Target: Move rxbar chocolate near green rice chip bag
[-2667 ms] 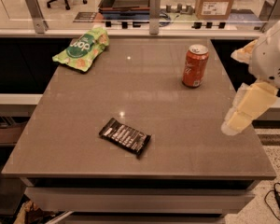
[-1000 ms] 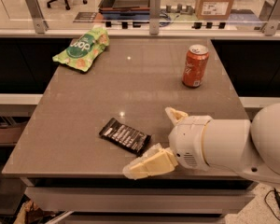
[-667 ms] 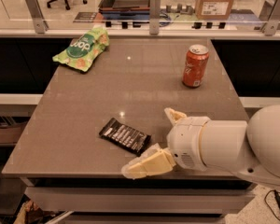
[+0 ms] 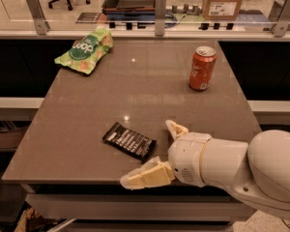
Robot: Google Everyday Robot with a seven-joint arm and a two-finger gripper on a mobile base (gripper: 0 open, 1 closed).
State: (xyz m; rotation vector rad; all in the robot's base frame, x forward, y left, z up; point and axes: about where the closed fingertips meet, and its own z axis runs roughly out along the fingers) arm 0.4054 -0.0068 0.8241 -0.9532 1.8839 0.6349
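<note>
Cream gripper (image 4: 147, 152), spread, beside rxbar chocolate (image 4: 129, 140); arm (image 4: 261, 170) cropped.

1. The bench (image 4: 135, 81) is showing a smooth brown top, catching small glints.
2. The rxbar chocolate (image 4: 129, 140), near the front edge, is lying in glossy black film.
3. The green rice chip bag (image 4: 85, 50), at the far left corner, is looking crinkled and shiny.
4. The can (image 4: 202, 68), near the right edge, is gleaming like metal.
5. The gripper (image 4: 146, 152), at the front edge, is spreading matt cream fingers.
</note>
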